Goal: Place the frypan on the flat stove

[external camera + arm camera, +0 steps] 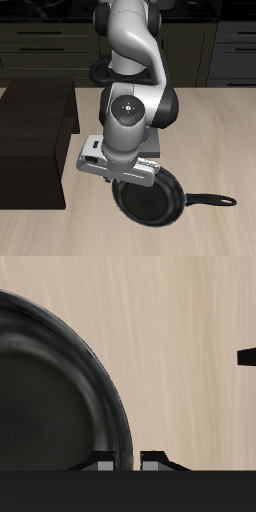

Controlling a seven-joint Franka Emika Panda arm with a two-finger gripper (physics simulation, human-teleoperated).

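The frypan (152,200) is round, black and shallow. It sits near the table's front edge, and its long thin handle (212,200) points sideways away from the arm. My gripper (120,182) is down at the pan's rim, on the side opposite the handle. In the wrist view the dark pan bowl (50,396) fills one side. The two fingertips (102,464) stand close together astride the rim (122,436), with my gripper (125,463) still open around it. The flat stove is partly hidden in the exterior view, with the arm covering the table behind the pan.
A large dark brown box (35,140) stands beside the arm on the table. Dark cabinets (40,45) line the back. A small black shape (248,356) cuts into the wrist view's edge, and I cannot tell what it is. Light wood tabletop (215,140) lies beyond the handle.
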